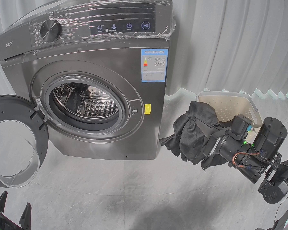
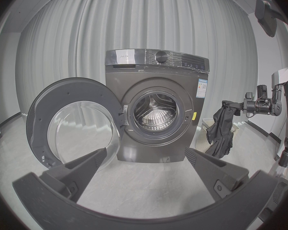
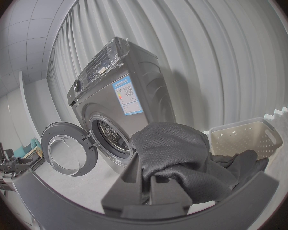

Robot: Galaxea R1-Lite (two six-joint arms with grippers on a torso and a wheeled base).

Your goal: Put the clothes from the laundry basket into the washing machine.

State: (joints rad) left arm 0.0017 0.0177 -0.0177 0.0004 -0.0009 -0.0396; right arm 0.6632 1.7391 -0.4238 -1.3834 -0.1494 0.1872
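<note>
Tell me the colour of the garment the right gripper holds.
Black; the garment shows best in the head view.

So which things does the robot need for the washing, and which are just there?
For the job: the black clothes, shut in the right gripper; the laundry basket; the washing machine, with its door open.
Just there: the white curtain; the grey floor; the left gripper, open and holding nothing.

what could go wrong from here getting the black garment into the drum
The black garment hangs in loose folds below the right gripper, so trailing ends might snag on the drum opening or hang outside. It is beside the washing machine, not facing the opening, so it could drag along the front.
</note>
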